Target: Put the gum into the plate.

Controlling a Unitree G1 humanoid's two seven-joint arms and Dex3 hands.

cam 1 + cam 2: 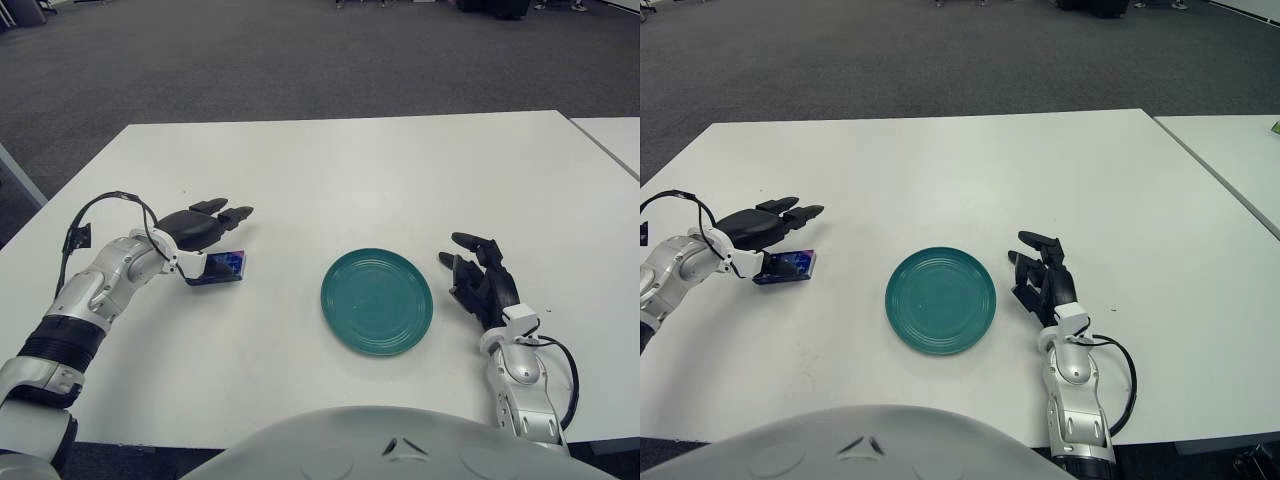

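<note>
Left hand (200,228): poised over the gum pack, fingers stretched out flat toward the plate, gripping nothing; forearm angled in from the tabletop's left edge.
Right hand (480,283): just right of the plate, fingers loosely spread, holding nothing.
Gum (219,268): one blue pack, lying on the tabletop (350,170) beneath the left hand, left of the plate.
Plate (376,301): one, teal.

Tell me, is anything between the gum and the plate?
No. Only bare white table lies between the gum and the plate, shown in both eye views.
</note>
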